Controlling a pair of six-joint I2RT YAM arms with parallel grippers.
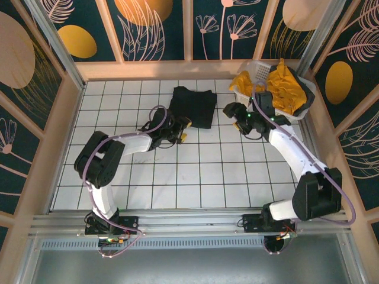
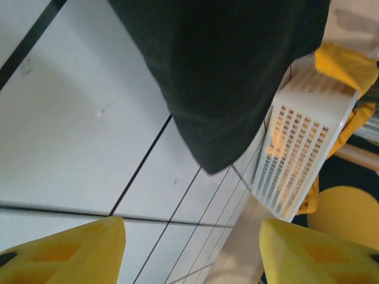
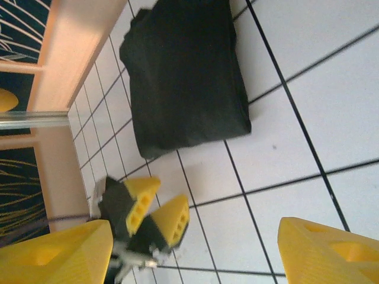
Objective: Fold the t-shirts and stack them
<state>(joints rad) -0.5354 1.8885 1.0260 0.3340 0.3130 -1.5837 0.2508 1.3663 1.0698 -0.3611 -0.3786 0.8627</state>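
I'm looking down on a white gridded desk [image 1: 195, 177] boxed in by wood-framed panels [image 1: 154, 26] printed with dark botanical patterns. On the left, the left arm rises from its base at the near edge, doubles back at the elbow and lays its forearm low across the tiles, pointing right and slightly away from me. The left end effector [image 1: 182, 131] sits just beside the near left corner of the black t-shirt [image 1: 193, 106], its yellow fingers [image 2: 65, 254] spread apart with nothing between them. That black t-shirt lies folded into a compact rectangle on the far middle of the desk, flat and free of both arms. To its right, the right arm climbs from its base, bends at the desk's right side and stretches its forearm inward and away. The right end effector [image 1: 232, 117] hangs near the shirt's right edge, its jaws standing wide and empty. In the far right corner stands the white lattice basket [image 1: 256, 70], tilted, with the mustard-yellow t-shirts [image 1: 284, 89] heaped in it and spilling over its rim.
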